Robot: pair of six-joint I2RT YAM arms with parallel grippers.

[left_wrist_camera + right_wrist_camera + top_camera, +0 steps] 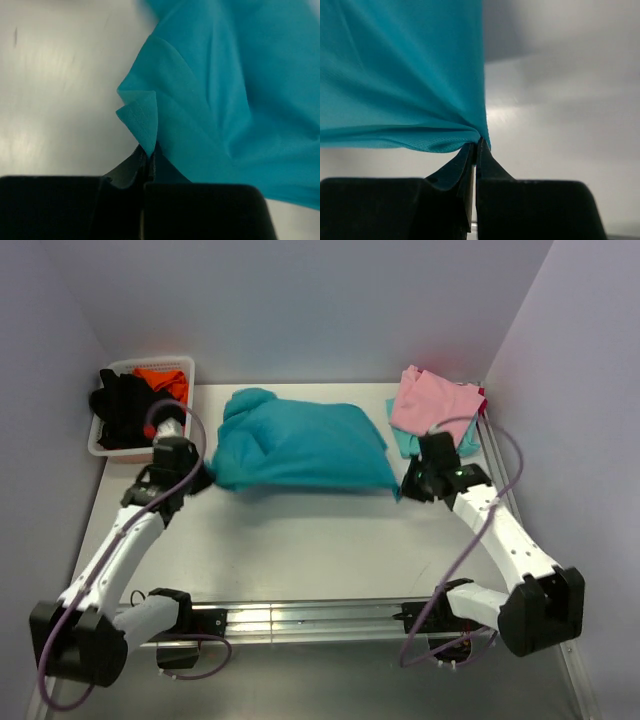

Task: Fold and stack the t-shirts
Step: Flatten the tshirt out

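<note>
The teal t-shirt [300,445] hangs stretched between both grippers over the middle of the table, its far part bunched toward the back. My left gripper [205,480] is shut on its left lower corner; the wrist view shows the cloth [210,90] pinched at the fingertips [148,152]. My right gripper [403,485] is shut on the right lower corner, with teal cloth [400,75] pinched at the tips [476,145]. A folded pink t-shirt [435,405] lies on a folded pale aqua one [403,443] at the back right.
A white basket [108,445] at the back left holds black and orange clothes. Grey walls close in the table on the left, back and right. A metal rail [300,618] runs along the near edge between the arm bases.
</note>
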